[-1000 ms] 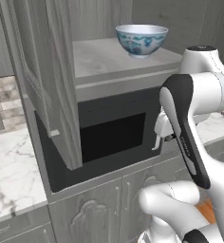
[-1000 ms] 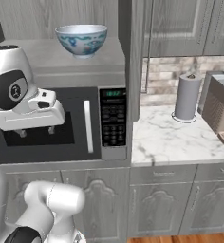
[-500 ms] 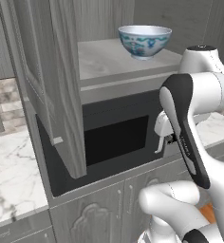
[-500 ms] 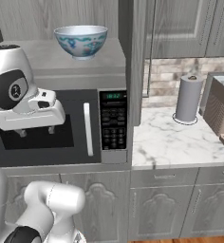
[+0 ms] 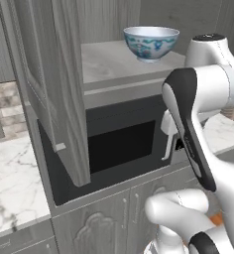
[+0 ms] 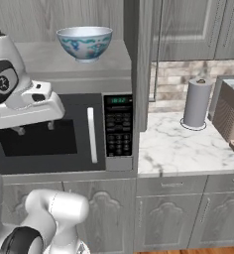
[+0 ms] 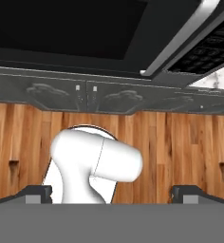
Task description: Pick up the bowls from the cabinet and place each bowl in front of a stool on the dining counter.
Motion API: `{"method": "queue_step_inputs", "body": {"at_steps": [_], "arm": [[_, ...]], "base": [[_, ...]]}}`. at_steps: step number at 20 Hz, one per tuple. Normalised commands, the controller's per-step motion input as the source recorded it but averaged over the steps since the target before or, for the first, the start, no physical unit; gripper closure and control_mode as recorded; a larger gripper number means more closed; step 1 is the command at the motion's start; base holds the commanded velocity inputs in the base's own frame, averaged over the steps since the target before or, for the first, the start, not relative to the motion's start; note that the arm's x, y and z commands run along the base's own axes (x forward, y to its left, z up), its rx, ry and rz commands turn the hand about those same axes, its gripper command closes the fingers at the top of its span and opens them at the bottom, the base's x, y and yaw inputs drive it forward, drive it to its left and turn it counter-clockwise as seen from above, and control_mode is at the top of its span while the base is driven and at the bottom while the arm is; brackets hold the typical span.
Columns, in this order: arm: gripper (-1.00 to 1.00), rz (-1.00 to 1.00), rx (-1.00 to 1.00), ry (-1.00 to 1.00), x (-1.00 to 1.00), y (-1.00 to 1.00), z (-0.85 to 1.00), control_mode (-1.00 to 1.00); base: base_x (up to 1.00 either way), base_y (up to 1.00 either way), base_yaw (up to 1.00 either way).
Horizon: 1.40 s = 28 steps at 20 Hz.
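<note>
The arm [image 5: 188, 124] covers the right side of the microwave [image 6: 64, 131] in the left base view; the cabinet [image 5: 44, 74] door there stands open and its top is cut off by the frame; only one bowl [image 6: 84, 42] can be seen, white with blue and red paint; it sits upright on the pale shelf [image 6: 44, 62] near the top middle of the right base view, and at the upper right of the left base view; the shelf's left part is hidden by the arm in the right base view.

The end effector [image 6: 33, 128] hangs at the left of the right base view, in front of the dark microwave window, below the shelf and well apart from the bowl; its short fingers [image 6: 21, 131] point down; in the hand view the two tips [image 7: 38, 193] sit far apart at the bottom corners, spread wide, with nothing between them; they touch nothing.

The hand view looks down at the wood floor [image 7: 180, 142] and the low cabinet fronts; the microwave's handle [image 7: 180, 38] runs across the upper right.

On the right of the right base view a paper roll [image 6: 196, 103] stands on the marble worktop [image 6: 188, 149]; beside it a coffee machine [image 6: 230, 116] is cut off by the edge.
</note>
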Motion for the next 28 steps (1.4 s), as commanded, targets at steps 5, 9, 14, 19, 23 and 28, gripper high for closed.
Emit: {"method": "queue_step_inputs", "body": {"at_steps": [5, 9, 14, 19, 23, 28], "arm": [[-1.00, 0.00, -0.18, -0.29, 0.09, 0.00, 0.49, -1.00], [-1.00, 0.00, -0.14, -0.27, 0.44, 0.00, 0.33, -1.00], [-1.00, 0.02, -0.22, -0.12, 0.60, 0.00, 0.26, -1.00], [-1.00, 0.13, -0.24, -0.09, 0.40, -0.19, 0.38, -1.00], [-1.00, 0.16, -0.32, 0.00, 0.19, -0.05, 0.35, -1.00], [-1.00, 0.09, -0.32, -0.01, 0.02, -0.01, 0.29, -1.00]], "base": [[0.00, 0.00, 0.00], [0.00, 0.00, 0.00], [0.00, 0.00, 0.00], [0.00, 0.00, 0.00], [0.00, 0.00, 0.00], [0.00, 0.00, 0.00]]}}
